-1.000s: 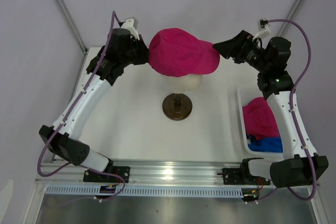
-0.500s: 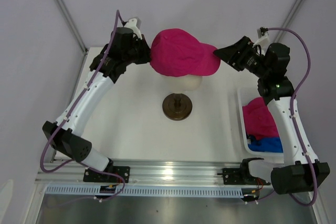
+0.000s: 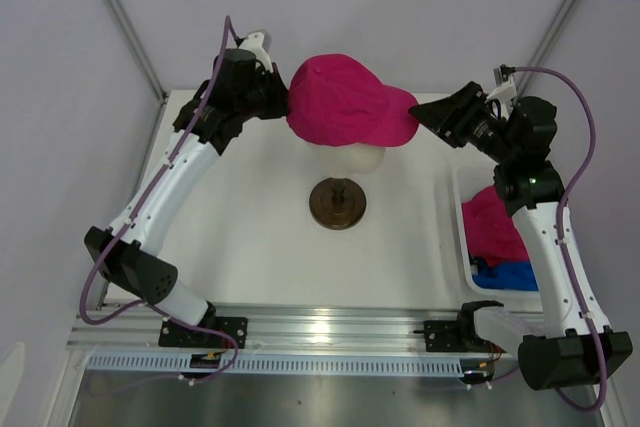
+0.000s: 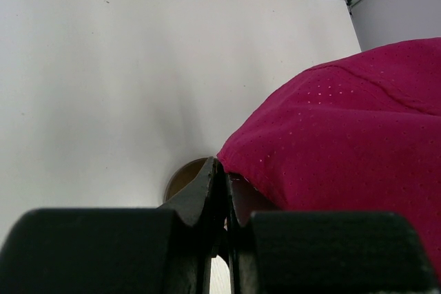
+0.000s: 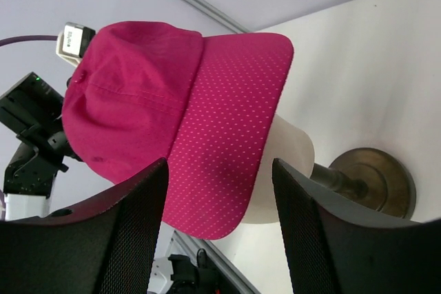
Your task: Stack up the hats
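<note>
On a white table [image 3: 250, 217], a magenta-pink fabric baseball cap [image 3: 345, 102] sits on a cream egg-shaped mannequin head [image 3: 362, 157], attended from both ends.
The cap's long axis runs side to side. Its rear hem is pinched in the left gripper [image 3: 284, 107], fingers together. Its brim points into the right gripper [image 3: 425, 119], whose fingers stand apart around it, not yet clamped.

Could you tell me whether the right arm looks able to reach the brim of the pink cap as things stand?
Probably yes: the right gripper stands open at the brim of the pink cap, which seems to lie between its jaws, and nothing looks to be in the way.
</note>
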You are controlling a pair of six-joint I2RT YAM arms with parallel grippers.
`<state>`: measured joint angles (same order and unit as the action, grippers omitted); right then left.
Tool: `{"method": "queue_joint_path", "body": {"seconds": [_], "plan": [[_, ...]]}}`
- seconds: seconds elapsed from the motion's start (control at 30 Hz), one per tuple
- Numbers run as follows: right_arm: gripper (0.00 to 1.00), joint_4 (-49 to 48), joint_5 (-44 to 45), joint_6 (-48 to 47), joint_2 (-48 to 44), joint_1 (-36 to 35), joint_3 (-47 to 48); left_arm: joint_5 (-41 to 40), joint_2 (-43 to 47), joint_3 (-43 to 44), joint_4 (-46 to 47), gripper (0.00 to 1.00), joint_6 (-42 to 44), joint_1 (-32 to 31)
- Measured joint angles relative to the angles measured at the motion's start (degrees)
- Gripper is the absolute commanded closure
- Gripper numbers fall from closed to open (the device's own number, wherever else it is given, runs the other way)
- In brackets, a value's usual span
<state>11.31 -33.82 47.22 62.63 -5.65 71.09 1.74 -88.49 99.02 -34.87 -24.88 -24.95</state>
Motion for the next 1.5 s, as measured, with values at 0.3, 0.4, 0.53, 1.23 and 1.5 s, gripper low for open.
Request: {"method": "queue_joint_path", "body": {"seconds": [0.3, 0.4, 0.53, 1.23, 1.5], "plan": [[0.36, 1.6, 0.1, -0.3, 1.3, -0.8, -0.5, 0.0, -0.5, 0.9, -0.4, 0.91, 0.5, 0.0], [0.48, 1.6, 0.0, -0.3, 1.3, -1.0, -0.5, 0.0, -0.6, 0.9, -0.4, 0.91, 0.5, 0.0], [0.88, 0.8, -0.1, 0.6, 1.2, -1.5, -0.7, 0.0, -0.8, 0.9, -0.4, 0.91, 0.5, 0.0], [1.00, -1.6, 9.8, 15.6, -6.3, -10.0, -2.4, 0.2, -5.2, 13.5, -11.2, 0.86, 4.0, 0.7], [1.00, -2.6, 17.4, 18.3, -8.9, -16.5, -3.1, 2.5, -5.9, 16.0, -12.2, 0.85, 4.1, 1.7]]}}
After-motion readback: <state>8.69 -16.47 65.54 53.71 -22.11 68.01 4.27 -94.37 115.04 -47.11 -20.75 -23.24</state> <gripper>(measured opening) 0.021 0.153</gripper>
